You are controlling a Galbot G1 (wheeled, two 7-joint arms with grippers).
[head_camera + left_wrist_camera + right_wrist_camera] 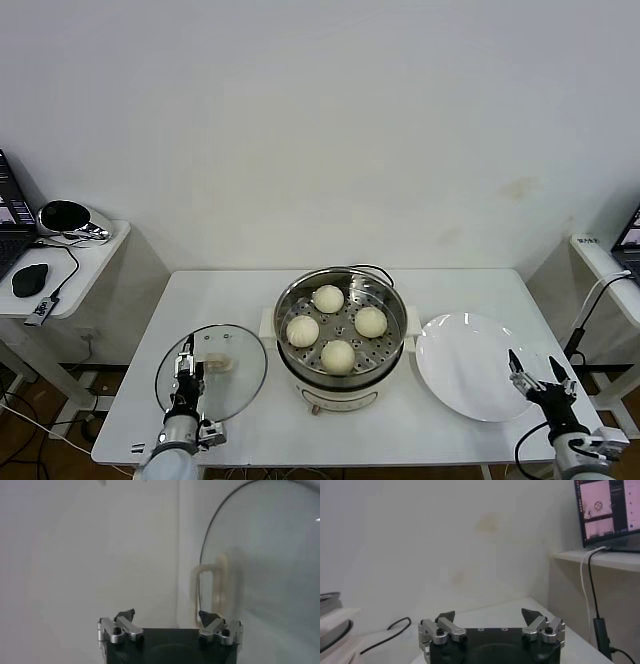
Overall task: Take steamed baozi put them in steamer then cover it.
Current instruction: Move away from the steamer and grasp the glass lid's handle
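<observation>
Stainless steel gleams at the centre of the white counter [240, 290] in the head view: the steamer [340, 335] holds all four steamed baozi [338, 355] on its perforated tray, uncovered; the cover [212, 372] lies flat to its left, a white plate [470, 365] to its right. The left gripper [187, 372] hovers over the cover's left part, fingers spread; the right gripper [532, 372] by the plate, likewise open. The left wrist view shows open fingers [125, 616] before the cover's cream handle [216, 587]. The right wrist view shows fingers [446, 617] apart over bare counter

No text, label or number can be read anywhere; the monitor [609, 511] shows only blurred pink windows
</observation>
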